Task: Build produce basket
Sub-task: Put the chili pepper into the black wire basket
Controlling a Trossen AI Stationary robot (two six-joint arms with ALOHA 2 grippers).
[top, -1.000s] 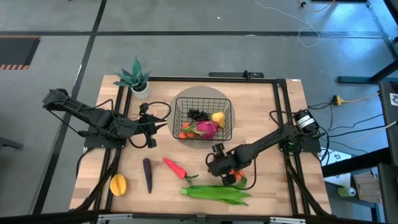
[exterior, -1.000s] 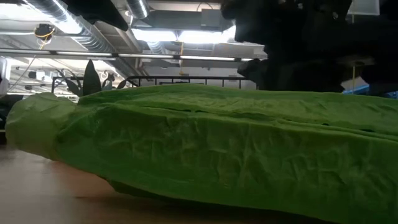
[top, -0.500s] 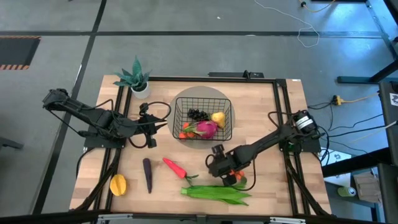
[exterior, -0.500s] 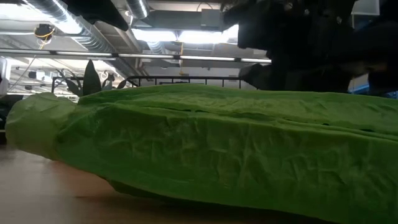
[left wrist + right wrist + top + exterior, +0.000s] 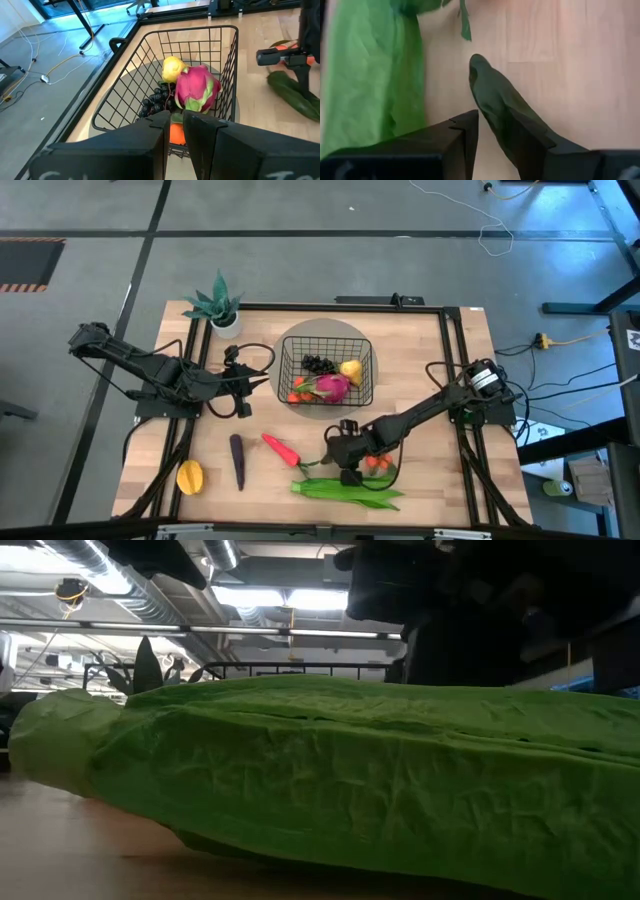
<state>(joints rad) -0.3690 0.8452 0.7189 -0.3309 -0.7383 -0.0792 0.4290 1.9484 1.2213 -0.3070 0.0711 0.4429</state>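
Observation:
The black wire basket (image 5: 283,370) stands mid-table with the pink dragon fruit (image 5: 333,387), dark grapes (image 5: 318,364), a lemon (image 5: 351,368) and something orange inside. The long green leafy bundle (image 5: 350,492) lies along the near edge. Orange tomatoes (image 5: 375,463) and a dark green cucumber (image 5: 292,95) lie just beyond it. My right gripper (image 5: 348,473) is open and points down at the cucumber (image 5: 492,95), one finger on either side of its tapered end. My left gripper (image 5: 175,127) is shut and waits left of the basket (image 5: 150,35). My right gripper comes from above at the cucumber's tapered end (image 5: 480,70), which lies on the table between its fingers. A small gap shows beside one finger (image 5: 467,127). The cucumber runs in against the other finger; whether they touch, I cannot tell.
A purple eggplant (image 5: 238,460), a red pepper (image 5: 282,450) and a yellow mango (image 5: 190,477) lie on the near left of the table. A teal potted plant (image 5: 218,308) stands at the far left corner. The leafy bundle (image 5: 320,780) fills the low view.
My right gripper has moved toward the table's left and near edges, away from the tomatoes and up to the leafy bundle. Its dark bulk has shifted left in the low view. The tomatoes now show clear of it. Nothing else has moved.

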